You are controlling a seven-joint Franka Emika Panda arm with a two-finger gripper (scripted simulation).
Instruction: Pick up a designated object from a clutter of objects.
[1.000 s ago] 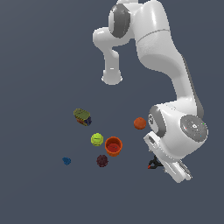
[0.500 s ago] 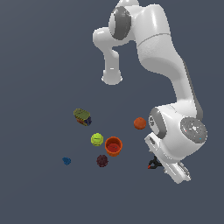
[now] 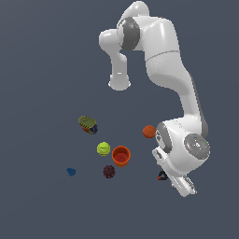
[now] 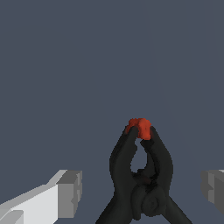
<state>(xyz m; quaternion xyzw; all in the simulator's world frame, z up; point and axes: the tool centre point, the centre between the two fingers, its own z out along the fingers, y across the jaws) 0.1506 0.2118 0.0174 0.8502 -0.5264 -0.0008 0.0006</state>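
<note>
Black clamp (image 3: 162,176), red-orange tip: in exterior view only a small bit shows, peeking out at the exterior view's left of the white wrist, low in the scene, mostly hidden by the arm. End effector (image 3: 164,178) itself is covered by the wrist here, so fingers can't be read from this view. Rest of clutter sits well apart toward exterior view's left: orange cup (image 3: 121,156) w/ yellow-green ball (image 3: 103,149) just beside it, maroon ball (image 3: 109,171) near the cup, blue bit (image 3: 71,172) farther out, olive block (image 3: 87,124) beyond. Orange ball (image 3: 149,131) lies near the arm's lower link. Nothing from the clutter touches the clamp.

Wrist view: clamp (image 4: 141,175) fills the middle, two black arms meeting at the red tip, handles splayed. End effector (image 4: 142,190) is spread wide, one finger (image 4: 70,192) on each side of the clamp, gaps visible, no contact.
</note>
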